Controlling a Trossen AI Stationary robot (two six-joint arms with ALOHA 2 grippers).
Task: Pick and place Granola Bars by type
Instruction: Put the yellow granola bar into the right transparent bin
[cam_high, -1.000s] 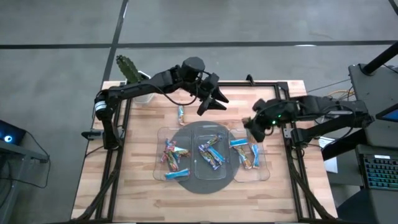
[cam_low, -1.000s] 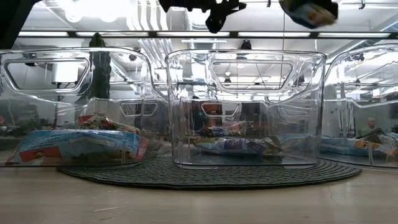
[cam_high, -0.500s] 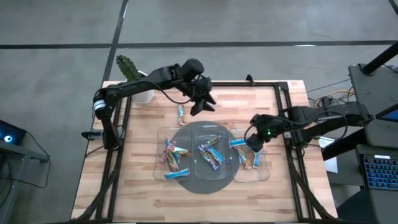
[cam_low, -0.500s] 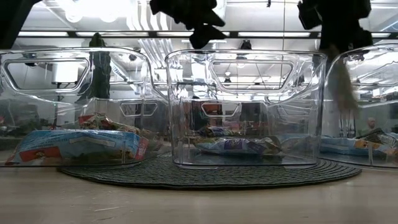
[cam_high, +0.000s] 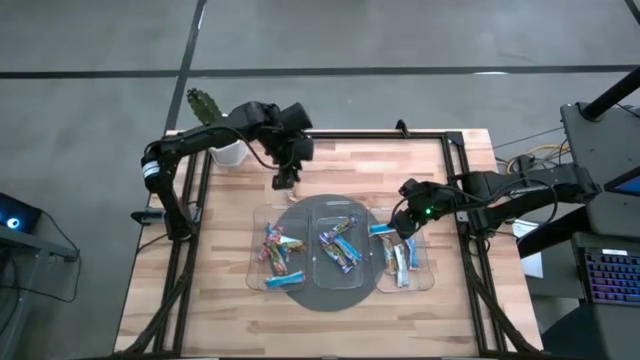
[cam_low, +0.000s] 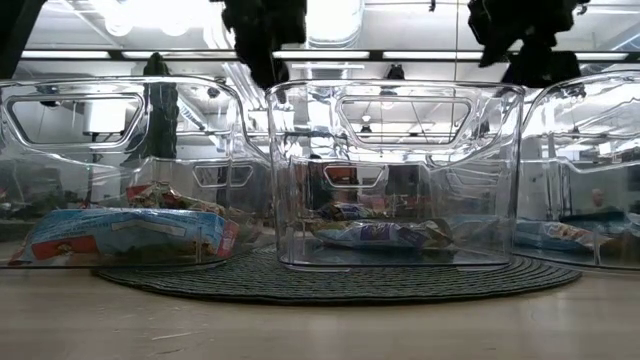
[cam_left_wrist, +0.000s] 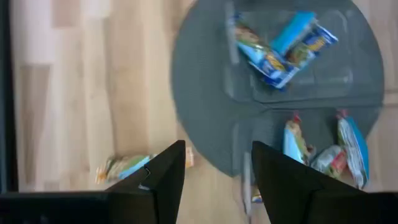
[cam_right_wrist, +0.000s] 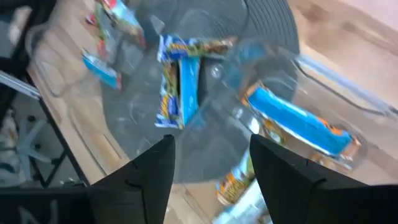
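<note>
Presently, the right gripper (cam_high: 404, 222) hangs over the right clear tray (cam_high: 428, 272), at that tray's end farthest from the table's front edge. Its fingers (cam_right_wrist: 149, 171) stand apart with nothing between them. Directly past those fingers, inside the right tray, lies a light blue granola bar (cam_right_wrist: 298, 127); further bars (cam_high: 397, 262) lie nearer the tray's middle.

The left gripper (cam_high: 285, 178) is well above the bare table (cam_high: 200, 300), just beyond the round dark mat (cam_high: 322, 296) on the side away from the table's front edge. Its fingers (cam_left_wrist: 163, 177) are likewise spread and empty. A single loose bar (cam_left_wrist: 123, 167) lies on the wood just beside this gripper, outside all trays and close to the mat's edge.

The middle tray (cam_high: 338, 279) sits on the mat and holds several blue and multicoloured bars (cam_high: 338, 248). The left tray (cam_high: 256, 272), also partly on the mat, holds red-pink and blue bars (cam_high: 277, 250).

A potted cactus (cam_high: 207, 112) stands at the table's far left corner, well apart from the mat.
</note>
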